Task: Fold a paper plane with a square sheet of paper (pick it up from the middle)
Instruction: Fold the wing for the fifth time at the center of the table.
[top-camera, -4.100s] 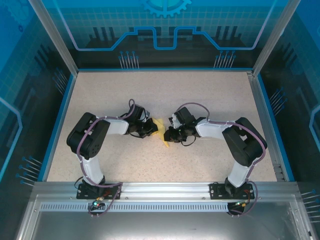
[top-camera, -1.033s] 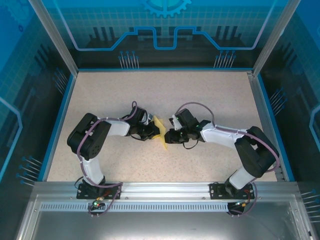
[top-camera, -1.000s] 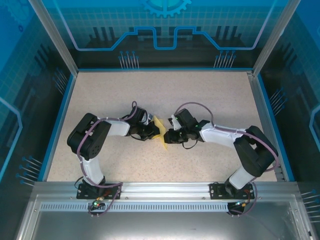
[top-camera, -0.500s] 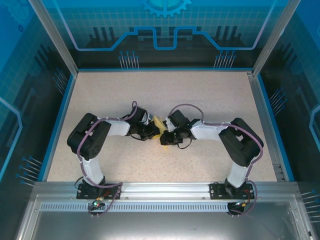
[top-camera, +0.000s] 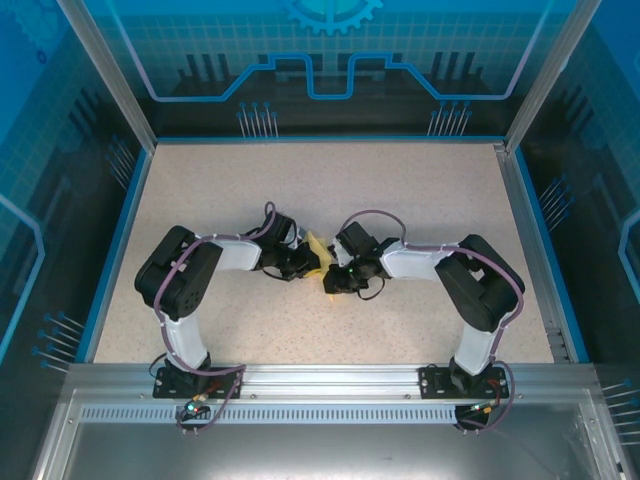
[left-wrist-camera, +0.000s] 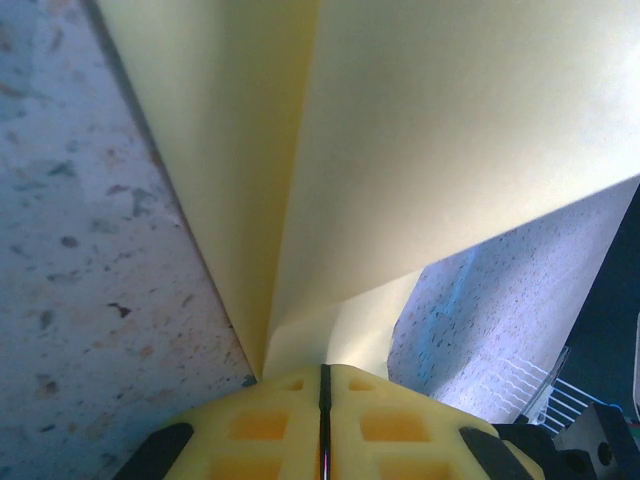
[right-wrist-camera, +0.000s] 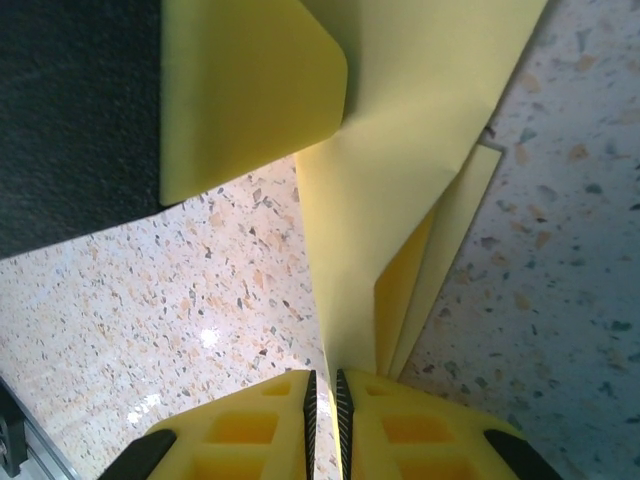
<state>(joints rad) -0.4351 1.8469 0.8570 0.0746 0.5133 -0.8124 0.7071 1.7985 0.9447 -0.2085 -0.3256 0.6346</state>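
Folded yellow paper: at mid-tabletop, slightly left of centre, between the two grippers. Several layers, with sharp creases running lengthwise. In the left wrist view, fanned upward from a narrow end into two broad panels. In the right wrist view, seen as a long tapering strip with a thinner folded flap alongside on the right. Cannot tell whether resting on the tabletop or held just above it.

Left gripper: reaching in from the left. Jaws pressed together on the paper's narrow end, yellow pads meeting in a thin dark line.

Right gripper: reaching in from the right, just near of the left one. Jaws slightly open around the paper's lower tip, with only a slim slit between the pads.

Tabletop: beige speckled surface, blue border, transparent blue walls on the left, right and far sides.

Aluminium rail: along the near edge, carrying both arm bases.
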